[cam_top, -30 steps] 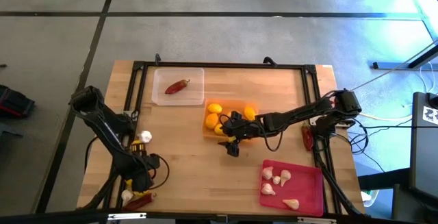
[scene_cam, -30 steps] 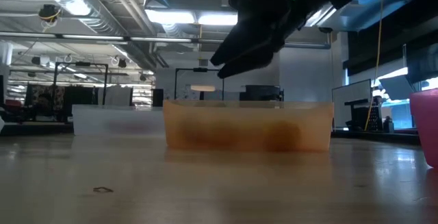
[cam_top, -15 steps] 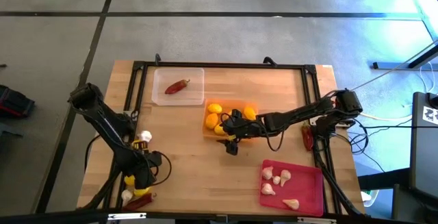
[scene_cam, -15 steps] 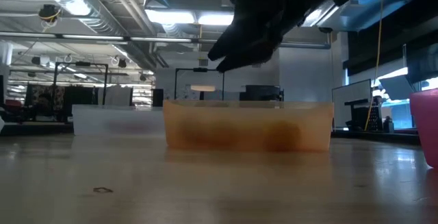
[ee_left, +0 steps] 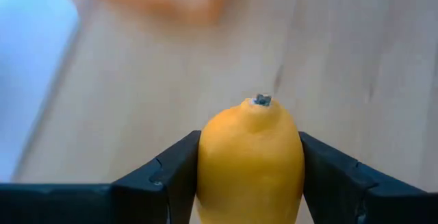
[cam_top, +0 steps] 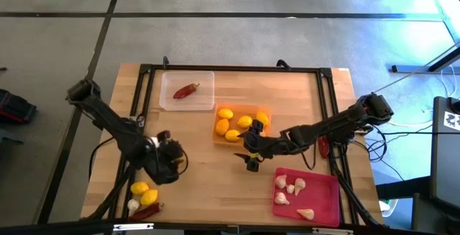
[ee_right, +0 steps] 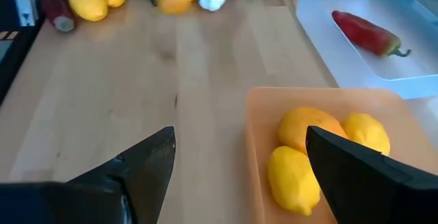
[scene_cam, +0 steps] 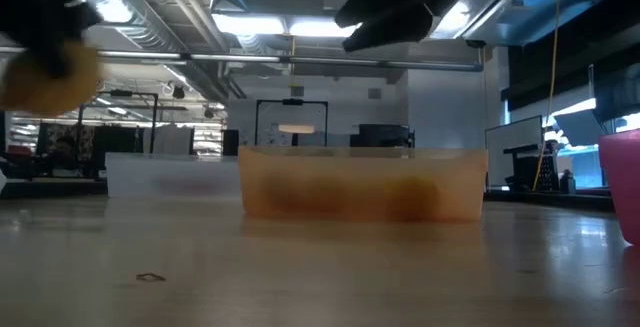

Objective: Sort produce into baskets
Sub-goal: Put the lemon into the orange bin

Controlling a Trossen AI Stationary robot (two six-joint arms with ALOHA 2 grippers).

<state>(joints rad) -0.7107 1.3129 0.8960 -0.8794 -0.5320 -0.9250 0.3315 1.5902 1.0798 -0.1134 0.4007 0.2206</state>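
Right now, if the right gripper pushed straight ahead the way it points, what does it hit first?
Most likely the orange tray holding lemons: the open right gripper points over its near rim. Depth unclear; it may pass above.

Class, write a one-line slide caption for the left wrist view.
Left gripper shut on a yellow lemon, held above the wooden table.

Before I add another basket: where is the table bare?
Bare wood lies between the left gripper holding a lemon and the red-pink tray, and right of the clear tray. Crowded: the near-left corner's loose lemons.
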